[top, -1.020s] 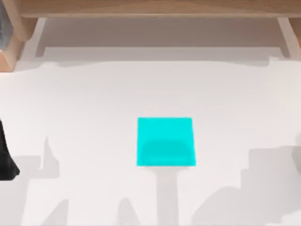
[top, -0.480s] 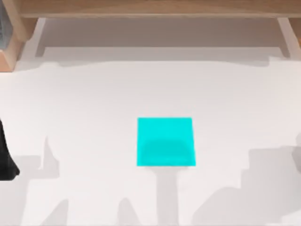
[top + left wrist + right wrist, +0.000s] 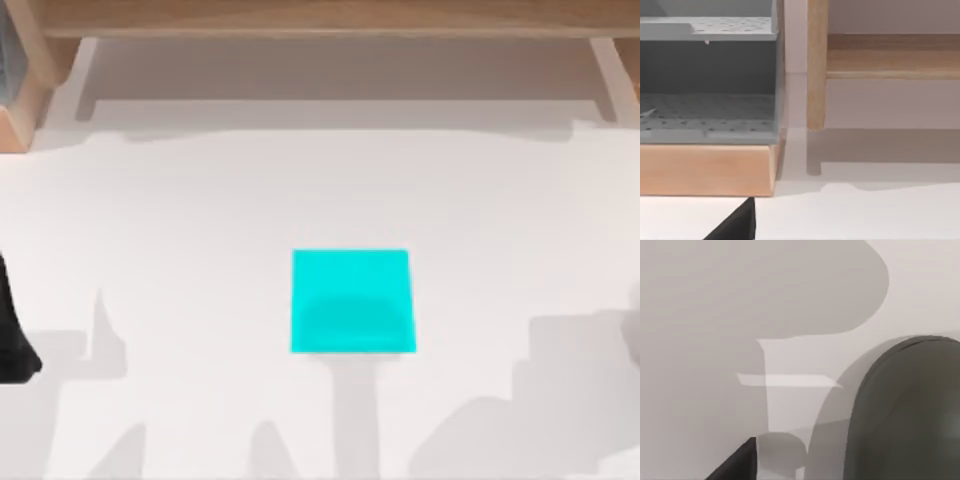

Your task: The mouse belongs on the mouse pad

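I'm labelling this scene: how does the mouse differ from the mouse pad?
The mouse pad is bright cyan; the mouse is dark grey. The mouse pad is a flat square; the mouse is a rounded, domed body. The mouse pad lies mid-table in the top view; the mouse lies off it, on bare white table. Both rest on that table.

1. Left arm: matte black tapering body [image 3: 12,340] at the top view's left edge. No markings, screws or cables visible.
2. Left wrist view: a plain black wedge-shaped claw part [image 3: 737,225] with straight edges and a flat finish.
3. Right wrist view: a matching black wedge [image 3: 737,462], plus a large dark grey-green rounded housing [image 3: 905,415], smooth with a domed top.
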